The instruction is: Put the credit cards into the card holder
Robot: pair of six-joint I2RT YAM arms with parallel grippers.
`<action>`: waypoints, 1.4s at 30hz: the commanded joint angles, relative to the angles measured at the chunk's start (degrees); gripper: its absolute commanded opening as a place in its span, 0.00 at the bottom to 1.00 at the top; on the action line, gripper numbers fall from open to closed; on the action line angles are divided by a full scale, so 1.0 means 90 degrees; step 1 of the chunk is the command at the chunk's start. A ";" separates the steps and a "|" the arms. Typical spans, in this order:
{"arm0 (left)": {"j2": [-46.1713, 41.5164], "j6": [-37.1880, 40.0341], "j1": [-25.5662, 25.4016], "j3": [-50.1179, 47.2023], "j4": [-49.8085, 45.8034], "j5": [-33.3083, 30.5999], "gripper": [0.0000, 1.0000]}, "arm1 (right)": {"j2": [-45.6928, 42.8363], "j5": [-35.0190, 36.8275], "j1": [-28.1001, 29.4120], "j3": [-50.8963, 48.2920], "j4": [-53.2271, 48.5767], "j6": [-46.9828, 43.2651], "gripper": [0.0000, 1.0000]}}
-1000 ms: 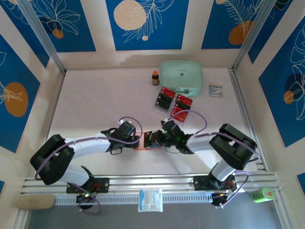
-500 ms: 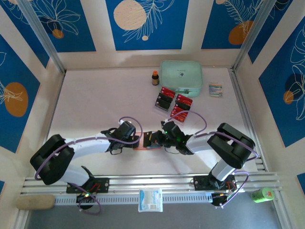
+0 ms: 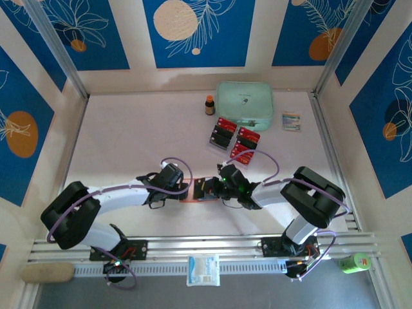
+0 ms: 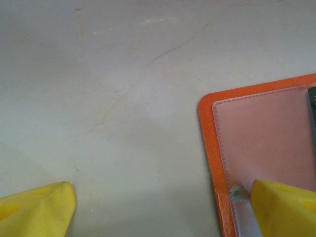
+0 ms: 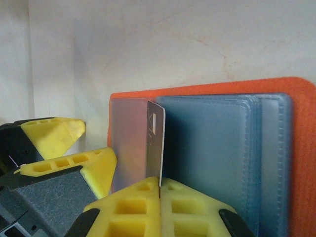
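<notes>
The orange card holder (image 5: 292, 148) lies open on the table between my two grippers, its grey-blue pockets (image 5: 212, 148) facing up. My right gripper (image 5: 159, 185) is shut on one credit card (image 5: 156, 143), held edge-up at the seam between the clear flap and the pockets. My left gripper (image 4: 163, 202) is open, with one yellow finger (image 4: 284, 207) resting on the clear flap of the card holder (image 4: 210, 148) and the other on the bare table. In the top view both grippers, left (image 3: 187, 190) and right (image 3: 205, 188), meet at the card holder (image 3: 192, 200). More red and black credit cards (image 3: 235, 138) lie further back.
A mint-green zip pouch (image 3: 244, 105) sits at the back, with a small brown bottle (image 3: 210, 105) to its left and a small packet (image 3: 291, 121) to its right. A white packet (image 3: 203, 270) and a green object (image 3: 354, 262) lie by the near rail.
The right arm's elbow has crept slightly left. Both grippers and the card holder stay where they were.
</notes>
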 commanded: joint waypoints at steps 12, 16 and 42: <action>0.0220 0.0019 -0.0048 -0.0060 0.0016 0.0204 0.92 | 0.0011 0.0125 0.0094 -0.0143 -0.0567 0.0029 0.00; 0.0219 0.0007 -0.0048 -0.0066 0.0022 0.0206 0.92 | 0.0169 0.0064 0.0093 -0.0070 -0.0506 0.0041 0.00; 0.0315 0.0003 -0.0045 -0.0101 0.0110 0.0234 0.92 | -0.0511 -0.0653 -0.0399 0.0997 -0.2706 -0.1069 0.61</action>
